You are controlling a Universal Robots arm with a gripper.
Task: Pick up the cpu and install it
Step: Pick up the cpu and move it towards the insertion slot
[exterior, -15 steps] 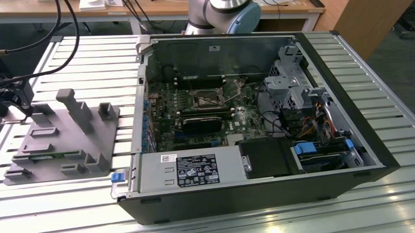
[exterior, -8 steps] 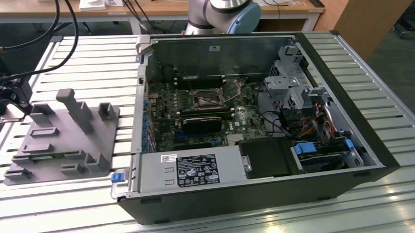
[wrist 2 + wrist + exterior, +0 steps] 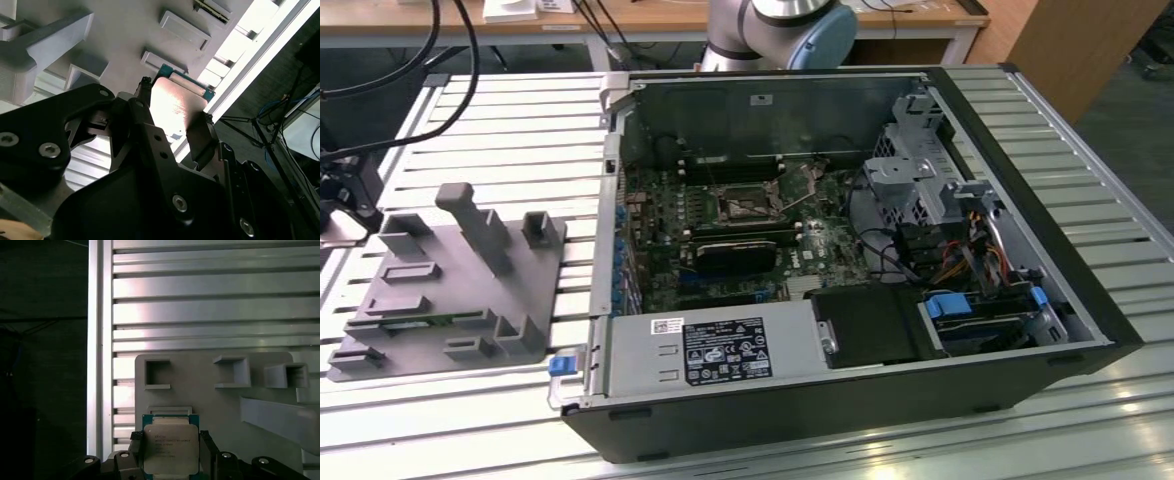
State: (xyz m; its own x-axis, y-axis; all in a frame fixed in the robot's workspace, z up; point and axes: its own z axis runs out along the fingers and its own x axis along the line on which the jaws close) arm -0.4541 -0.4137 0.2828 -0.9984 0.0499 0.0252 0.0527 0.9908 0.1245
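Hand: In both wrist views we see the gripper [image 3: 171, 454] pinching the cpu [image 3: 171, 447]. One black finger [image 3: 207, 452] presses on each side of it.
Cpu: It is a small flat square with a shiny silver top and a thin green edge. In the second wrist view the cpu [image 3: 176, 102] glows bright between the two dark fingers.
Where the cpu is: It sits in the gripper, right over the grey fixture [image 3: 200, 400]. It hangs clear above the fixture.
Fixture: In the exterior view we see the fixture [image 3: 454, 290] at about 8 o'clock. It has tall posts and small open pockets.
Table: The fixture lies on a silver table [image 3: 494, 130] made of long slats.
Computer case: The open computer case [image 3: 854, 400] lies on its side on the table, from the middle out to 3 o'clock, close beside the fixture.
Motherboard: We see the green motherboard [image 3: 720, 240] inside the case.
Socket: The square socket [image 3: 747, 205] sits near the middle of the motherboard.
Arm: The base of the arm [image 3: 781, 30] stands at 12 o'clock, behind the case.
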